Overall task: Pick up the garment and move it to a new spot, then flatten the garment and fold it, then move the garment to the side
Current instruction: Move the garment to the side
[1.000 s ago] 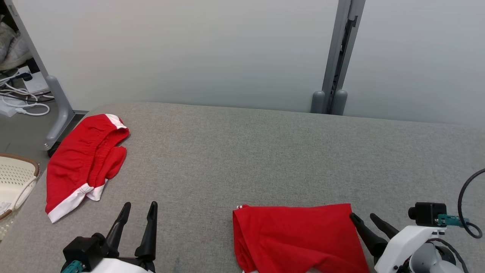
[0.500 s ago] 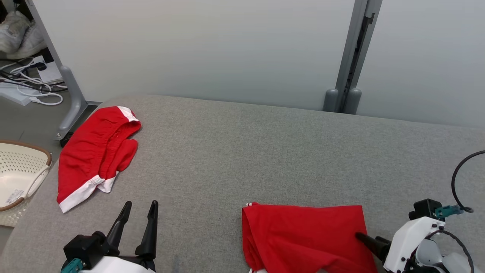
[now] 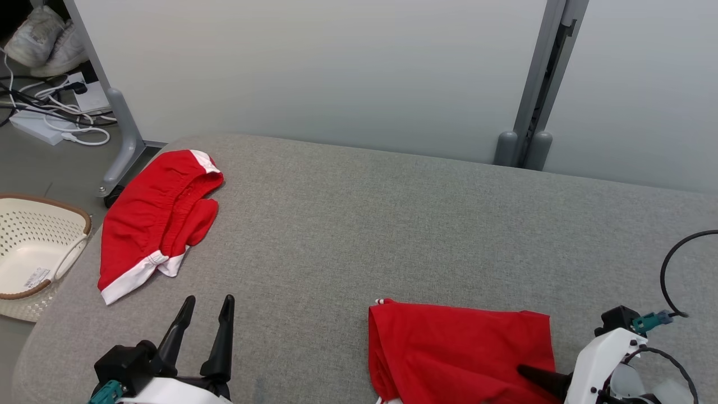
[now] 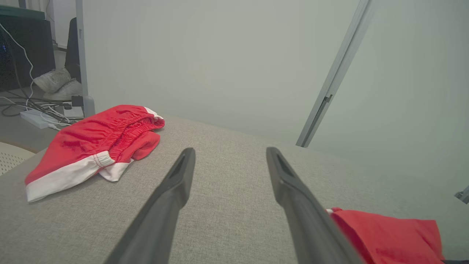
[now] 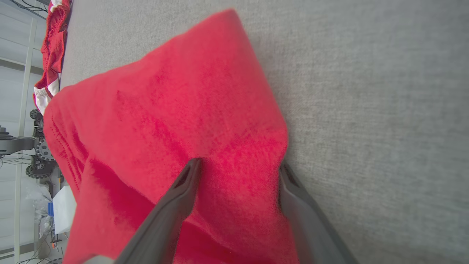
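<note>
The garment (image 3: 460, 348) is a red cloth lying flat near the table's front edge, right of centre; it also shows low at the right in the left wrist view (image 4: 388, 238). My right gripper (image 3: 527, 371) reaches in from the lower right, over the garment's right part. Its wrist view shows that gripper (image 5: 239, 164) open, its two fingers straddling the red garment (image 5: 176, 102) close to its right edge, cloth between them. My left gripper (image 3: 208, 300) stands open at the lower left above bare table, fingers (image 4: 183, 176) spread, holding nothing.
A second red garment with white trim (image 3: 157, 219) lies crumpled at the table's far left corner. A cream basket (image 3: 33, 247) sits on the floor beyond the left edge. Grey partition panels and a post (image 3: 538, 101) back the grey table (image 3: 392, 224). Cables (image 3: 67, 118) lie on the floor.
The camera has swung, shifting the whole picture rightward. My right gripper has come down from near the garment's far right corner and now lies over its right part. The left gripper has not moved.
</note>
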{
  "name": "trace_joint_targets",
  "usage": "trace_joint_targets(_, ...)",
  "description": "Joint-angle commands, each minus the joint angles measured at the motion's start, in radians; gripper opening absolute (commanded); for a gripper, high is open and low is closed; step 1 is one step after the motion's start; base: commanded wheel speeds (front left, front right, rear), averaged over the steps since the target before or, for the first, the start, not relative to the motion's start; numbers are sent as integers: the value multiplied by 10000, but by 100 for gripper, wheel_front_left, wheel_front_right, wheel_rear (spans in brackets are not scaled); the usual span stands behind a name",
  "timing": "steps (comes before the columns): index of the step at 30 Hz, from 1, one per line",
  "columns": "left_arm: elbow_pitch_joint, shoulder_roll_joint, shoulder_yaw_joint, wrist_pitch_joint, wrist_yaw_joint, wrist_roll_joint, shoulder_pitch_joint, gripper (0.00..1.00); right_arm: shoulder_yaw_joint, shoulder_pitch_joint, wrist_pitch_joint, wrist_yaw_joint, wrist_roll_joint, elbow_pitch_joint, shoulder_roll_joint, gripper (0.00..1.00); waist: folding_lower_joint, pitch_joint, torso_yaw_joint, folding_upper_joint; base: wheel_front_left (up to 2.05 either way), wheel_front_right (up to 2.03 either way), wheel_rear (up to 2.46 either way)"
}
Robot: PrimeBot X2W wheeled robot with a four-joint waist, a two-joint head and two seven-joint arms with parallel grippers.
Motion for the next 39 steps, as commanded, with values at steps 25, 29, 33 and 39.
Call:
trace_joint_targets(25, -124, 53, -174, -16, -19, -174, -241, 100, 1873, -2382, -2406, 7, -499, -2191, -1517, 0, 0, 423, -757, 0, 0, 0, 0)
trace_joint_targets(29, -234, 143, -353, -16, -19, -268, -403, 100, 2037, -3221, -2730, 7, -550, -1983, -1968, 0, 0, 896, -912, 0, 0, 0, 0)
trace_joint_targets(33, -420, 369, -481, -16, -19, -428, -712, 100, 1968, -4033, -3043, 7, -591, -1656, -2373, 0, 0, 1689, -1087, 0, 0, 0, 0)
trace_joint_targets(39, -806, 811, -552, -16, -19, -599, -1251, 100, 1820, -5131, -3730, 7, -686, -1036, -2934, 0, 0, 2687, -1325, 0, 0, 0, 0)
